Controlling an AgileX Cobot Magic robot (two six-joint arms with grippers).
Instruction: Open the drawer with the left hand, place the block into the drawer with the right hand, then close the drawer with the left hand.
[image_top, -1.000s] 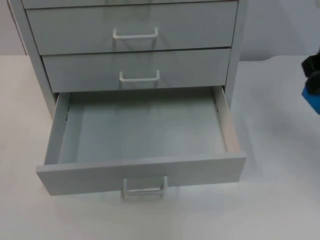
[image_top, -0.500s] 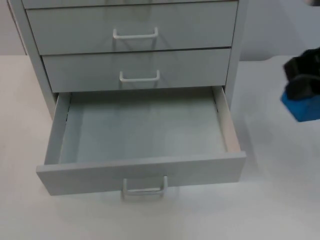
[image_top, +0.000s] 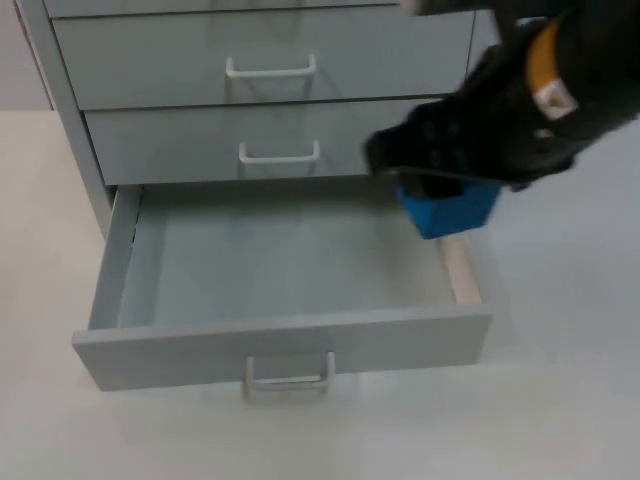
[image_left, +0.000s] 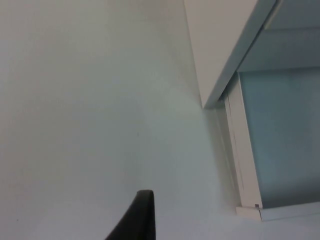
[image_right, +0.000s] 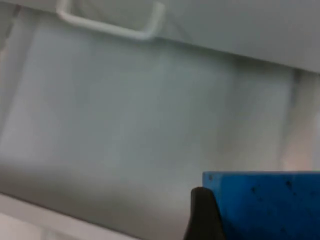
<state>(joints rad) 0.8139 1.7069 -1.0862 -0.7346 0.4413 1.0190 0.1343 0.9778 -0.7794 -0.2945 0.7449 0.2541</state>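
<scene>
**Drawer open, block carried over its right rear corner, not yet let go**

The cabinet (image_top: 270, 90) stands on the white tabletop (image_top: 560, 400) with its upper drawers shut and its bottom drawer (image_top: 280, 345) pulled well out, so the opening step looks done. The drawer floor is bare: in the right wrist view its pale grey bottom (image_right: 130, 120) lies spread out below the camera with nothing resting on it. Two steps appear to remain, setting the block down inside and then pushing the drawer shut with the left arm.

The right arm reaches in from the upper right of the top view, its dark bulk crossing in front of the cabinet's right side. The right tool (image_top: 440, 195) is clenched on the blue block (image_top: 450, 212), which hangs above the drawer's right rear corner, close over the right side wall (image_top: 458, 265). In the right wrist view the block (image_right: 265, 205) sits against the black fingertip (image_right: 202, 215), with the handle of the drawer above (image_right: 112, 22) beyond it. I judge the block needs to come a little further inward and down before it is freed, since it sits so near the wall.

The left arm waits off to the cabinet's left. In the left wrist view one fingertip of the left tool (image_left: 137, 217) hangs over bare tabletop beside the drawer's left wall (image_left: 240, 160); I cannot tell whether that tool is spread or closed.
</scene>
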